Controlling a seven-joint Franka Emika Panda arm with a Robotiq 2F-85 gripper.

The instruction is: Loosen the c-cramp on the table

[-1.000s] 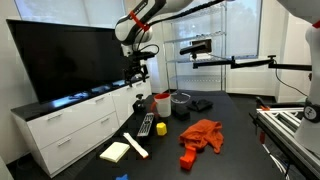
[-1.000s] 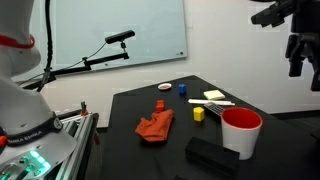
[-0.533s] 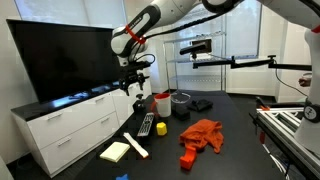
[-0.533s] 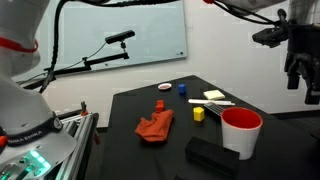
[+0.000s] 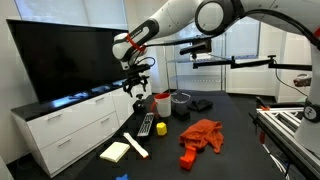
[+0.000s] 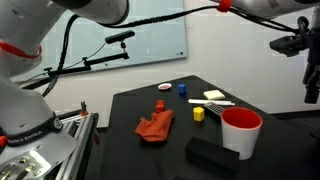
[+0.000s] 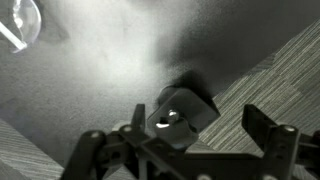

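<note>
In an exterior view, the arm had come down a little; the tool point(image 5: 137, 84) hung high and released, directly above the c-cramp point(image 5: 186, 157) on the tabletop point(image 5: 240, 135). In an exterior view, the tool point(image 6: 311, 88) had moved lower, with the c-cramp point(image 6: 160, 104) untouched. The wrist view showed spread jaws and the c-cramp right below, so the approach looked well under way.

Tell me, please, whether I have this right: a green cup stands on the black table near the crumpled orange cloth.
Not quite: the cup is white with a red inside, not green, as an exterior view shows. It does stand on the black table, near the crumpled orange cloth.
</note>
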